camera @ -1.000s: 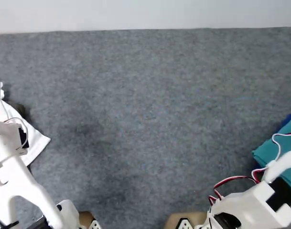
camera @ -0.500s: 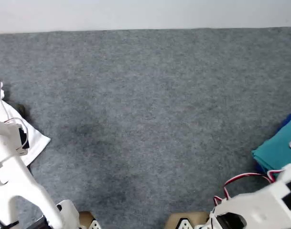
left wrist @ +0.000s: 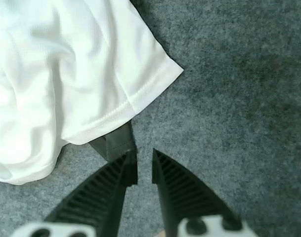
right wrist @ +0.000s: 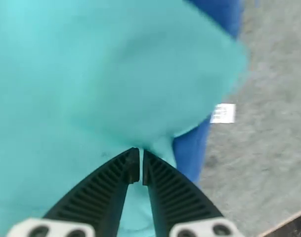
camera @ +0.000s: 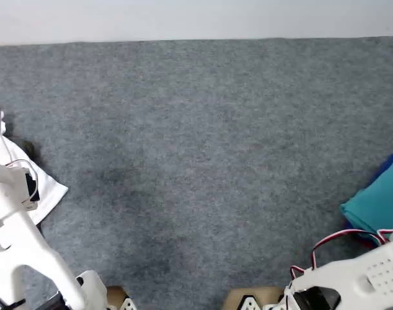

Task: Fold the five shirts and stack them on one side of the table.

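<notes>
A crumpled white shirt [camera: 35,181] lies at the table's left edge, with the left arm over it. In the left wrist view the white shirt [left wrist: 66,74] covers a dark grey piece of cloth [left wrist: 113,144]. My left gripper [left wrist: 144,165] hovers just off that cloth, open by a narrow gap with nothing in it. A teal shirt [camera: 377,203] lies on a blue shirt [camera: 391,165] at the right edge. My right gripper [right wrist: 141,165] is shut, empty, over the teal shirt [right wrist: 91,74]. The blue shirt [right wrist: 190,148] shows beneath it.
Grey felt [camera: 202,142] covers the table up to a pale wall at the back. The right arm's white body [camera: 357,284] and red wires sit at the near right corner. A small white label [right wrist: 222,113] sticks out over the felt beside the blue shirt.
The right arm has drawn back toward the near right corner, uncovering more of the teal shirt in the high view. The left arm and the white shirt have stayed put.
</notes>
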### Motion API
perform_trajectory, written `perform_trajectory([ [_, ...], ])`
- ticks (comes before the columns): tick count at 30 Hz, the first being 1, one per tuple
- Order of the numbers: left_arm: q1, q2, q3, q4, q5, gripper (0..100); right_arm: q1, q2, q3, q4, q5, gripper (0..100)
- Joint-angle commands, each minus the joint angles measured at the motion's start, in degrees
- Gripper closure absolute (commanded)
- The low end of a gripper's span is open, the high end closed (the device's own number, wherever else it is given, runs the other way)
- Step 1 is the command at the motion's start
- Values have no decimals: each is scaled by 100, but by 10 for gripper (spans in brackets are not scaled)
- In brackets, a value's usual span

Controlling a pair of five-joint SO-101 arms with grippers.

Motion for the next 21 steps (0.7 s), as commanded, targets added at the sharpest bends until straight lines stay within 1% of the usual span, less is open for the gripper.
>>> perform_trajectory([
  [1, 0, -176, -13, 53, -26, 942, 57, -541, -466, 4, 62, 987],
  [6, 0, -176, -13, 132, -26, 942, 66, -171, -369, -567, 62, 987],
  [10, 0, -176, -13, 132, -26, 942, 163, 593, -378, -1490, 70, 987],
  [14, 0, -176, -13, 132, -26, 942, 233, 1200, -378, -2325, 519, 988],
  [17, 0, -176, -13, 132, -26, 942, 251, 1051, -378, -2308, 668, 988],
  [21, 9, -176, -22, 132, -9, 942, 233, 259, -387, -1789, 659, 988],
])
